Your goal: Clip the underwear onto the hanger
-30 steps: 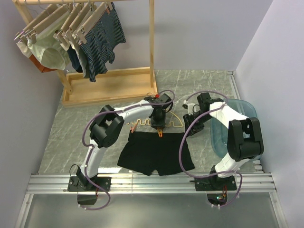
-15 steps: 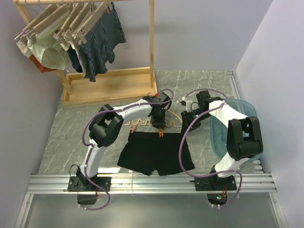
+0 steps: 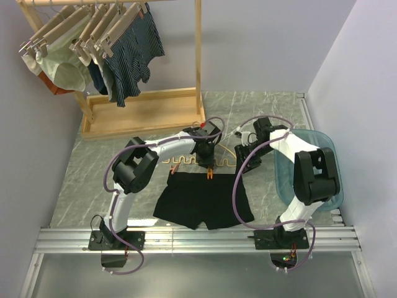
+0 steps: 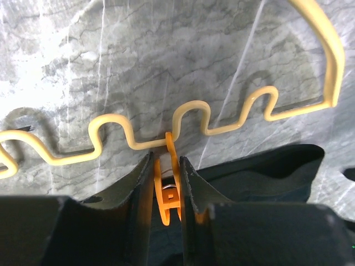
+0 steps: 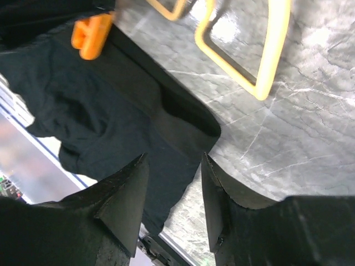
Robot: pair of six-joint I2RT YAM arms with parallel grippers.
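The black underwear lies flat on the table, waistband toward the yellow hanger just behind it. My left gripper points down at the waistband's middle. In the left wrist view its fingers press both sides of an orange clip hanging from the hanger's wavy bar, over the underwear. A second clip sits at the waistband's left end. My right gripper hovers open above the underwear's right waistband corner, beside the hanger's end, holding nothing.
A wooden rack with beige clip hangers and hung garments stands at the back left. A blue translucent bin sits at the right edge beside the right arm. A metal rail runs along the near edge.
The left gripper's jaws have narrowed onto the orange clip. The right gripper has shifted slightly left toward the hanger's end. The underwear has not moved.
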